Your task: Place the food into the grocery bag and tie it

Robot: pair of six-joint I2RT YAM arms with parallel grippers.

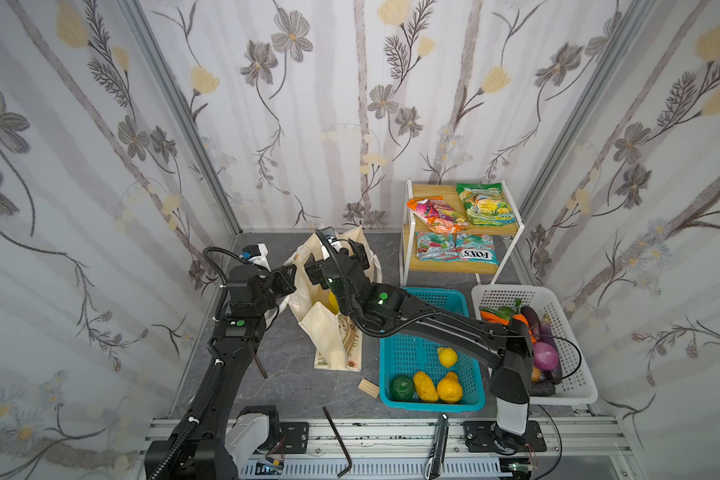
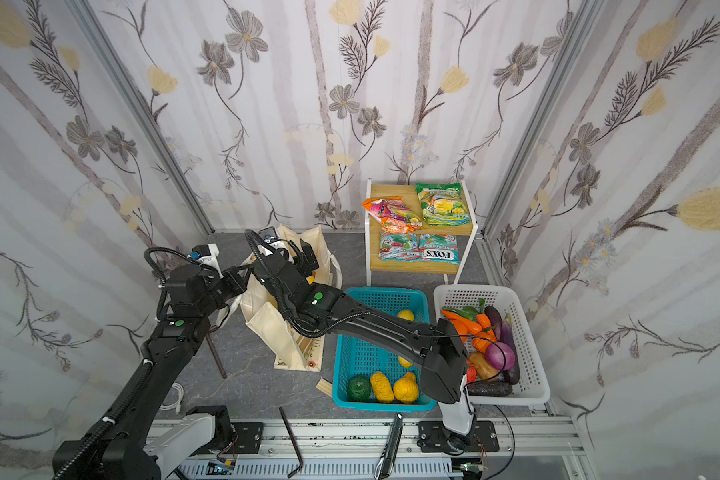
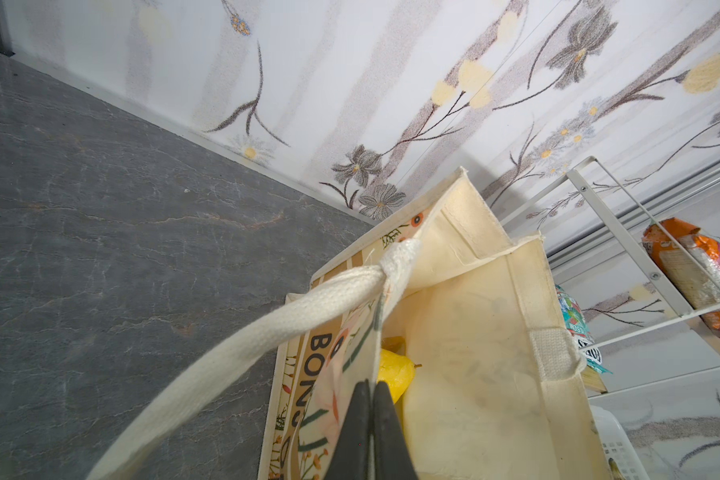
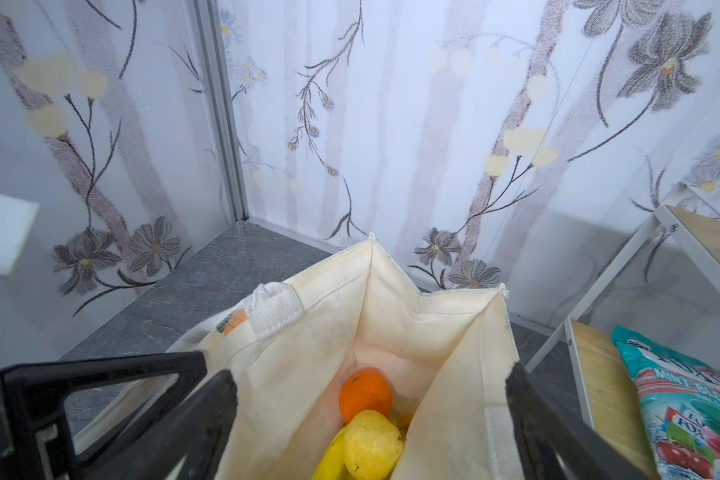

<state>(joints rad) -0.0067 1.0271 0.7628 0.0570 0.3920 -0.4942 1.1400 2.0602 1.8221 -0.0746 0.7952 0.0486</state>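
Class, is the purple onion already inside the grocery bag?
No, the purple onion lies in the white basket, apart from the grocery bag.

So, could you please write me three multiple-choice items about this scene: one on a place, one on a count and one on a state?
1. Where does the onion lie?
A. in the teal basket
B. in the white basket
C. on the bare tabletop

2. How many packets lie on the top shelf of the rack?
A. one
B. two
C. four

3. The right pincer above the bag is:
A. open and empty
B. shut on a lemon
C. shut on a handle

Key:
1 B, as the onion sits among the vegetables in the white basket.
2 B, as only an orange packet and a green packet lie up there.
3 A, as its jaws stand wide apart with nothing between them.
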